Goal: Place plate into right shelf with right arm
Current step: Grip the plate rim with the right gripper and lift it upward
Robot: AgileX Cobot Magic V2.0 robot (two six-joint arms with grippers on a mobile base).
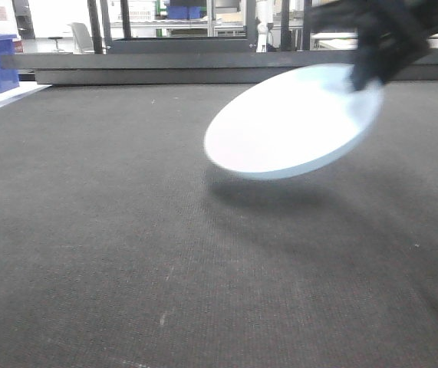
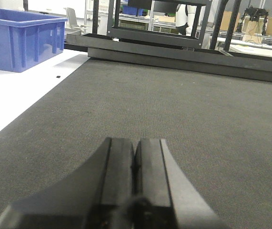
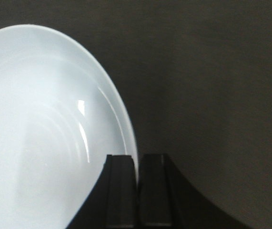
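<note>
The left gripper [image 2: 135,148] is held well above the surface [image 2: 197,119], its fingers pressed together on nothing. The right gripper [image 3: 136,164] is clenched on the rim of the plate [image 3: 40,133], which fills the left of that wrist view. From the front, the plate [image 1: 291,123] hangs clear of the surface [image 1: 88,245], tilted with its held edge high and far and its free edge low and near. Its shadow lies just beneath.

The risk is in the grasp. One pinch on a thin, glossy rim carries the whole plate, and most of its weight lies out from the fingers. A quick swing or stop could make it pivot in the jaws or slip out onto the surface. Tilted like this, it could also catch its low edge on a shelf rail going in. I cannot say for sure that the shelf is in view.

The surface is dark, woven matting, with a white strip at its left. A blue bin [image 2: 21,40] stands there. A dark ledge [image 1: 203,73] runs along the far edge. Beyond are black uprights, a rack [image 1: 180,14] with blue bins, and a bright room.
</note>
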